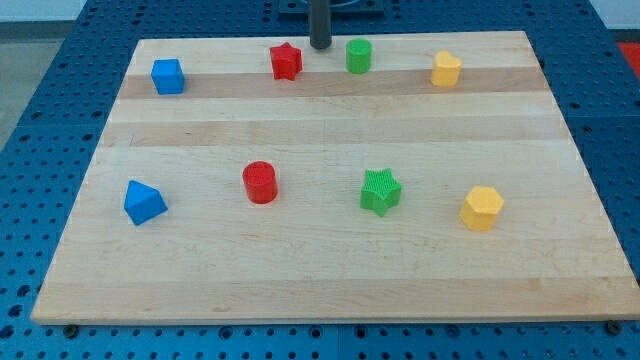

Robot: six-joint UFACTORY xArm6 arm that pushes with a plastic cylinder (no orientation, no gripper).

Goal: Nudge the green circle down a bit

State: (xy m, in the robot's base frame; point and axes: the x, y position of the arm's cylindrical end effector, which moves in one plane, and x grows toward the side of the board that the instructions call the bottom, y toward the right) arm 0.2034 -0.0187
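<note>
Your tip [320,46] sits at the bench's [320,270] top edge, between the red star [286,61] and the green circle [359,55], close to both. You've no hand here, just the rod. The green circle stands near the top edge, just right of centre.

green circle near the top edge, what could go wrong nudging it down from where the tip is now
My tip sits between the red star and the green circle, to the circle's left rather than above it. Pushing from here would likely slide it toward the yellow block, not down. Swinging round above it leaves little room before the board's top edge. Too long a push could send it toward the green star.
</note>
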